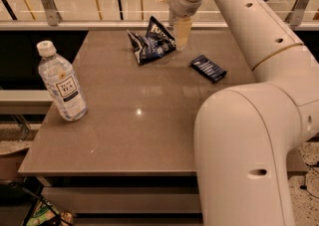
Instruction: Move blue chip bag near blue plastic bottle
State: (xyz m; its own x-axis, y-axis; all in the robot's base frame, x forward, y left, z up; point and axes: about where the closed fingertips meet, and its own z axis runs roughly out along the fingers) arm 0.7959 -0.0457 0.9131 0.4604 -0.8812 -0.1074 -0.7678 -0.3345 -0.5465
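— Where is your gripper?
— My gripper (182, 40) hangs tip-down over the far part of the table (139, 135), just right of the blue chip bag (151, 45). It is wide open; whether it touches the foil, I can't make out.
— Any writing on the bag?
— White lettering on dark blue, too crumpled to read.
— How does it lie?
— One peaked corner sticks up close beside me. Its length runs leftward from my tip, slanting a little toward the near edge.
— And the blue plastic bottle (62, 88)?
— Upright, white cap on top, well apart from me, off to the left and nearer the front. Its white label has dark print; the big word looks like "TEA".
— Anything else?
— A flat dark blue packet (208, 68) lies near my right, its print illegible.
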